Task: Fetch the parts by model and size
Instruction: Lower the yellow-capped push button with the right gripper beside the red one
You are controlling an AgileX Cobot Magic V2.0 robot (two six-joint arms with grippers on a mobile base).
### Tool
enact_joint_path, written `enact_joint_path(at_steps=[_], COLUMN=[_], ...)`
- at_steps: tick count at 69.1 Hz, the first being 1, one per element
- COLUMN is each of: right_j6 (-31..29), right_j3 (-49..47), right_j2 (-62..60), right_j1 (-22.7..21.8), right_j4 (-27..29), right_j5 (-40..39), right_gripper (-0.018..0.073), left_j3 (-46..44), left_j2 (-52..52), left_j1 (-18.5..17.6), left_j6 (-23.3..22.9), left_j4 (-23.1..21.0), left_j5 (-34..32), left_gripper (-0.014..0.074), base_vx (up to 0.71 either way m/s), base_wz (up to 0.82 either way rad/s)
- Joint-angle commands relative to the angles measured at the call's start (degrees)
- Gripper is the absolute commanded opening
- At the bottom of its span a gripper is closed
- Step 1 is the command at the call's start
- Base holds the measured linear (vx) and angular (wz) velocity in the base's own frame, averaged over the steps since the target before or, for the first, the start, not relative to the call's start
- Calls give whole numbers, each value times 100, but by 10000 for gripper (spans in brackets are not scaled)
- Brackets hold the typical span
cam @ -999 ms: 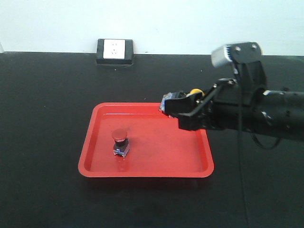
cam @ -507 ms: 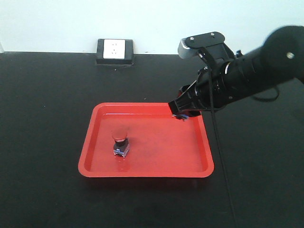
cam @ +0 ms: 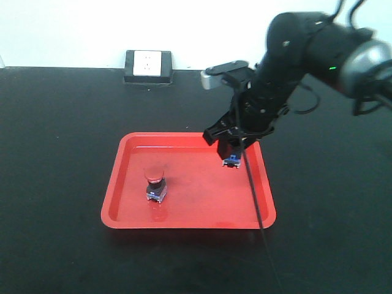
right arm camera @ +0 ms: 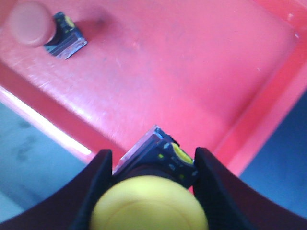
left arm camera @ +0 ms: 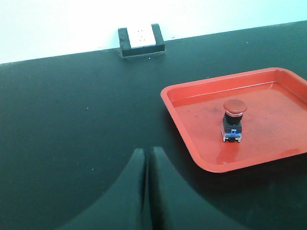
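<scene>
A red-capped push-button switch (cam: 155, 185) stands upright in the left half of the red tray (cam: 128, 220); the left wrist view shows this switch (left arm camera: 233, 120) too. My right gripper (cam: 231, 158) hangs over the tray's right rear part, pointing down, shut on the yellow-capped switch (right arm camera: 149, 201). Its blue-and-clear contact block (cam: 232, 162) pokes out below the fingers, above the tray floor (right arm camera: 168, 72). The red-capped switch (right arm camera: 33, 26) lies at the upper left in the right wrist view. My left gripper (left arm camera: 146, 155) is shut and empty over the black table, left of the tray (left arm camera: 192, 143).
A black-framed white wall socket (cam: 148, 65) sits at the table's back edge against the wall. A black cable (cam: 260, 214) hangs from the right arm across the tray's right rim. The black tabletop (cam: 55, 153) surrounds the tray.
The right arm has swung up and turned its gripper downward, carrying the yellow-capped switch from the tray's back right rim to above the tray's inside. The red-capped switch has not moved.
</scene>
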Motion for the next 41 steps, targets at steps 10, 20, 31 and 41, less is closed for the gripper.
enact_joint_path(at_steps=[10, 20, 31, 41], right_j6=[-744, -744, -780, -780], right_j3=[-306, -306, -306, -306], right_j2=[223, 450, 710, 910], right_j1=[-22, -22, -22, -22], right_j4=[398, 414, 403, 403], right_j5=[-287, -456, -604, -828], right_gripper=[-4, -4, -4, -4], left_j3=[-124, -124, -124, -124], left_j2=[74, 74, 74, 74], left_j1=[10, 10, 10, 10], left_j6=[-9, -9, -9, -9], left_j4=[0, 0, 0, 0], left_j5=[-399, -354, -236, -230], left_gripper=[-7, -7, -7, -8], base_vx=[0, 0, 0, 0], base_wz=[0, 0, 0, 0])
